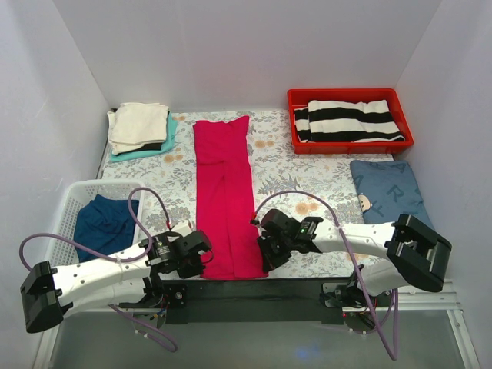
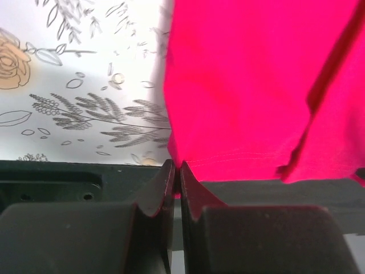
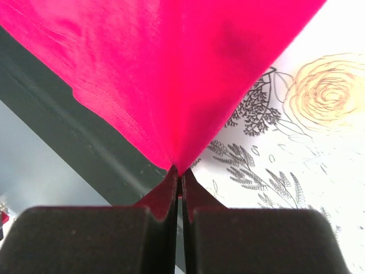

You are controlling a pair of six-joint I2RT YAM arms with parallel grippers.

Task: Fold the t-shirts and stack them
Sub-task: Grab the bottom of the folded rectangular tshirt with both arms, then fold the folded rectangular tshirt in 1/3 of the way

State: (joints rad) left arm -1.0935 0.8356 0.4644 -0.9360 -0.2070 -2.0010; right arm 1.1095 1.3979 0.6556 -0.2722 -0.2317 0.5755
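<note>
The crimson-red t-shirt (image 1: 224, 192) lies as a long narrow strip down the middle of the floral cloth, folded in from both sides. My left gripper (image 1: 201, 264) is shut on its near left corner (image 2: 188, 161). My right gripper (image 1: 265, 261) is shut on its near right corner (image 3: 182, 154). Both corners sit at the near edge, by the black base bar. A navy-blue t-shirt (image 1: 104, 223) lies crumpled in the white basket (image 1: 77, 192) at left. A stack of folded tees, cream (image 1: 140, 123) over black over teal (image 1: 171, 138), sits at the back left.
A red tray (image 1: 350, 96) at the back right holds a black-and-white striped garment (image 1: 350, 121). A grey-blue printed shirt (image 1: 387, 192) lies flat at the right. White walls enclose the table on three sides. Purple cables loop over both arms.
</note>
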